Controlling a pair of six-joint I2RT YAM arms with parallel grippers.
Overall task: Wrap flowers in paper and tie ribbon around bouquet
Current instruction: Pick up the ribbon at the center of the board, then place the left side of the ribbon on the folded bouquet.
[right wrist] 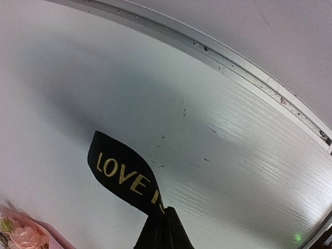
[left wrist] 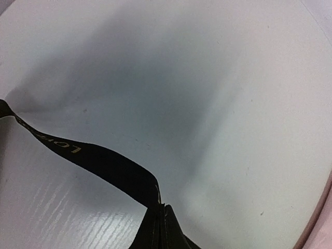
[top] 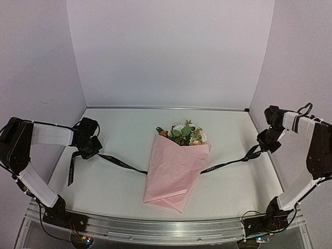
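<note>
Left gripper (top: 88, 149) clenched on the ribbon (top: 122, 164) at middle left of the top view; right gripper (top: 265, 145) clamped on its other end at middle right. Between them, centre frame, the bouquet (top: 175, 174) flat on the table (top: 114, 194), flowers (top: 184, 134) at its upper end, paper (top: 171, 193) narrowing downward. Ribbon lost from sight at the paper's edges; loose tail drooping below left gripper.

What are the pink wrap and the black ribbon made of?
The pink wrap looks like thin matte paper: it holds sharp folds. The black ribbon seems to be soft fabric, slightly shiny, with gold printed letters; it curls limply.
</note>
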